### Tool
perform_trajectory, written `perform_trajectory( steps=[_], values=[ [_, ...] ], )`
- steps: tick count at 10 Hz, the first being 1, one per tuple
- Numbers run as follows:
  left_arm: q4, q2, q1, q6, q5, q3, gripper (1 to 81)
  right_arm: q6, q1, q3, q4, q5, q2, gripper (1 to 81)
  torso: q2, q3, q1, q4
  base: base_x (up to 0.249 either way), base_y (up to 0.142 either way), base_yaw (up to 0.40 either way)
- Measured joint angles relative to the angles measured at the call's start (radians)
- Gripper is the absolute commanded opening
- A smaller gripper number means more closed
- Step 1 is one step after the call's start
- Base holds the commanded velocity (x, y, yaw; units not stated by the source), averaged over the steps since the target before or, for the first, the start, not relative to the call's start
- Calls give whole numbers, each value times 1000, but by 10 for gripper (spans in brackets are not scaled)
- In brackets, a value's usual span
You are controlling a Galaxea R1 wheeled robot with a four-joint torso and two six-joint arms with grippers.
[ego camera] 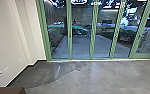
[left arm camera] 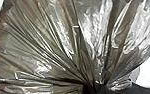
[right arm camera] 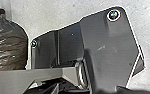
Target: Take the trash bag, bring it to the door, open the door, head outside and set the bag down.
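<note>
Since the folds of the trash bag draw together at the left gripper, I judge the carry to be in hand, on the room side of the glass front. The next move calls for driving up to the glass front with the bag kept clear of the robot's base, then working a door with the other arm. The bag's gathered neck is pinched in the left gripper, its body spreading out from that grip; whether it touches the floor I cannot tell. Nor can I tell the right gripper's state.

Between robot and glass front lies grey concrete floor, with a crack running through it. The pale wall runs up to the glass front's left end. The glass front looks shut; its rightmost panel, with a deeper bottom rail, may be the door to open. Beyond the glass front, a paved strip leads away, and the bag could snag at the sill.
</note>
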Motion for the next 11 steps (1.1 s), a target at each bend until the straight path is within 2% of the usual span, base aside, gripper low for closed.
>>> perform_trajectory(
  steps=[11],
  values=[
    [0,0,1,0,1,-1,10,0,0,0,-1,3,0,811,0,0,0,0,0,0,-265]
  ],
)
